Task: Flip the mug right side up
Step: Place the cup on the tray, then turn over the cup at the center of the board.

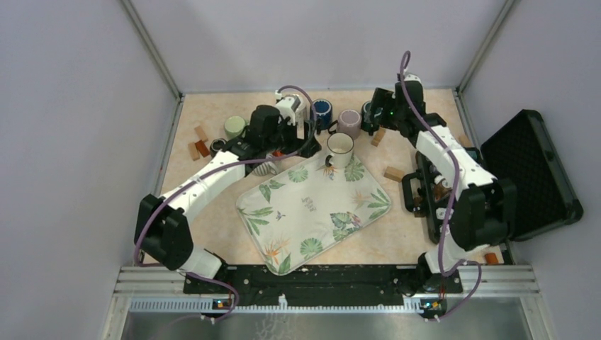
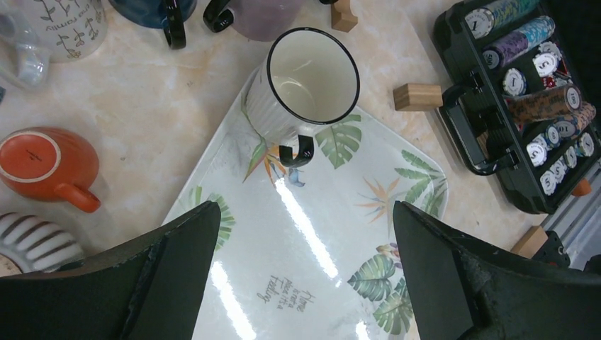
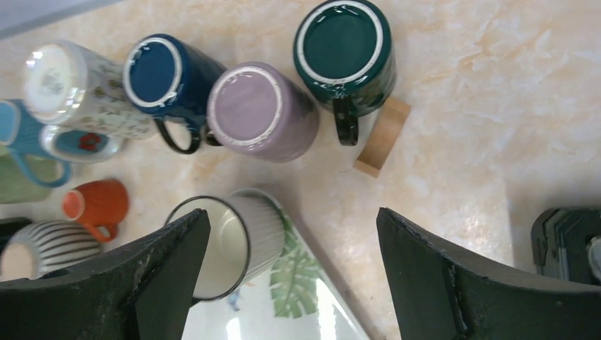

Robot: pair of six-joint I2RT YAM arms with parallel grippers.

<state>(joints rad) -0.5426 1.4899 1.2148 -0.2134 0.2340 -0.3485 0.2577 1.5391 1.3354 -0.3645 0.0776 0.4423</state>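
A white ribbed mug (image 1: 340, 149) with a dark rim stands upright, mouth up, on the far corner of the leaf-patterned tray (image 1: 312, 212). In the left wrist view the mug (image 2: 312, 78) lies ahead of my left gripper (image 2: 305, 269), which is open above the tray (image 2: 298, 234) with nothing between its fingers. My right gripper (image 3: 290, 276) is open too, over the table beside the tray corner, with the mug (image 3: 227, 241) under its left finger. In the top view the left gripper (image 1: 301, 127) and right gripper (image 1: 370, 117) flank the mug.
Upside-down mugs crowd the back: dark green (image 3: 345, 53), lilac (image 3: 259, 110), dark blue (image 3: 166, 74), orange (image 2: 46, 161), striped (image 2: 35, 241). Wooden blocks (image 3: 383, 138) (image 2: 412, 96) lie near. An open black poker-chip case (image 1: 531, 170) sits at the right.
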